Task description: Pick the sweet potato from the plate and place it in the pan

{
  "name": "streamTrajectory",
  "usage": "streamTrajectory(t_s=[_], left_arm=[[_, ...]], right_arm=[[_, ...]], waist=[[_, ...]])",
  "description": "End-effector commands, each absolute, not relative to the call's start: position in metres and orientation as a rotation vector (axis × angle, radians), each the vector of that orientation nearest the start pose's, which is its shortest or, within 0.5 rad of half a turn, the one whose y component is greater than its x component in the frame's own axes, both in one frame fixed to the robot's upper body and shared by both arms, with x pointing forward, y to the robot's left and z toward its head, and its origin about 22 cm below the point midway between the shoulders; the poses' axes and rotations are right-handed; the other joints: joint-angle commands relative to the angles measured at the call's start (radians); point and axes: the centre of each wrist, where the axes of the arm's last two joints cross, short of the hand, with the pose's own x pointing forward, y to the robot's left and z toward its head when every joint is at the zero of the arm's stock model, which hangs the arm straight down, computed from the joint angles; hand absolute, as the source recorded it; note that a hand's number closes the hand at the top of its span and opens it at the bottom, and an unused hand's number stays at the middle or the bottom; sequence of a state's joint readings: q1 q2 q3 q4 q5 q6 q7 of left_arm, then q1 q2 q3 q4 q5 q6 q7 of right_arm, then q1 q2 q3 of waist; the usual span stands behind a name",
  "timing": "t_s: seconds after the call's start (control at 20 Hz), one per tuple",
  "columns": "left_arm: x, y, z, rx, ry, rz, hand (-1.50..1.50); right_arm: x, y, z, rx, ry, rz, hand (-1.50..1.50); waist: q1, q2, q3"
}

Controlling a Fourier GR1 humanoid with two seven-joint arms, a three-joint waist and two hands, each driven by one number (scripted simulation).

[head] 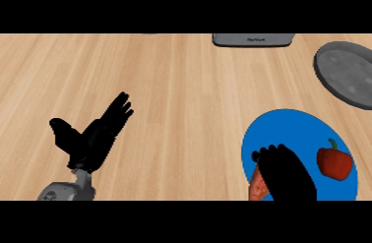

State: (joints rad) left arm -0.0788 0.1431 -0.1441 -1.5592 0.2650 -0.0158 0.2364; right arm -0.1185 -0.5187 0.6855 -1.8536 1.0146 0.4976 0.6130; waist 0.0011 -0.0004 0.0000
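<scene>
**Right robot hand [287,175] above the sweet potato [256,186] on the blue plate [291,121]**

The sweet potato lies at the lower left part of the plate. The right robot hand covers most of it, so only its orange-red left side shows. Whether this hand is open or already grips it, I cannot tell. A red pepper [335,161] lies on the same plate at the right, apart from the hand. The dark grey pan [349,72] stands on the wooden counter [181,89] beyond the plate, cut by the right edge, with nothing in the part that shows. The left robot hand [91,138] rests at the left, open, its fingers [120,106] straight and pointing up, holding nothing.
</scene>
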Motion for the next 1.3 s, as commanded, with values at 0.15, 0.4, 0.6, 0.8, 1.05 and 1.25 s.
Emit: streamTrajectory(t_s=[0.15,0.4,0.6,0.8,1.05,1.25], left_arm=[[0.264,0.228,0.003,-0.221,-1.384,-0.083,0.00],[0.262,0.215,0.027,-0.236,-1.366,-0.093,0.00],[0.254,0.210,0.016,-0.242,-1.367,-0.102,0.00],[0.251,0.208,0.013,-0.238,-1.354,-0.111,0.00],[0.255,0.219,0.013,-0.249,-1.351,-0.083,0.00],[0.260,0.206,0.003,-0.240,-1.357,-0.085,0.00]], right_arm=[[0.218,-0.191,0.051,-1.059,-0.987,1.780,1.50],[0.237,-0.174,0.043,-1.061,-0.954,1.651,1.50],[0.276,-0.183,0.041,-0.981,-0.798,1.189,1.50],[0.317,-0.180,0.076,-1.112,-0.804,0.913,1.50],[0.332,-0.175,0.105,-1.390,-1.029,0.676,1.50],[0.338,-0.172,0.142,-1.348,-1.205,0.460,1.50]], waist=[[-0.001,0.001,0.000],[0.003,0.001,0.000],[0.019,0.009,0.002],[0.025,0.005,0.000],[0.013,0.003,0.000],[0.001,0.004,0.000]])
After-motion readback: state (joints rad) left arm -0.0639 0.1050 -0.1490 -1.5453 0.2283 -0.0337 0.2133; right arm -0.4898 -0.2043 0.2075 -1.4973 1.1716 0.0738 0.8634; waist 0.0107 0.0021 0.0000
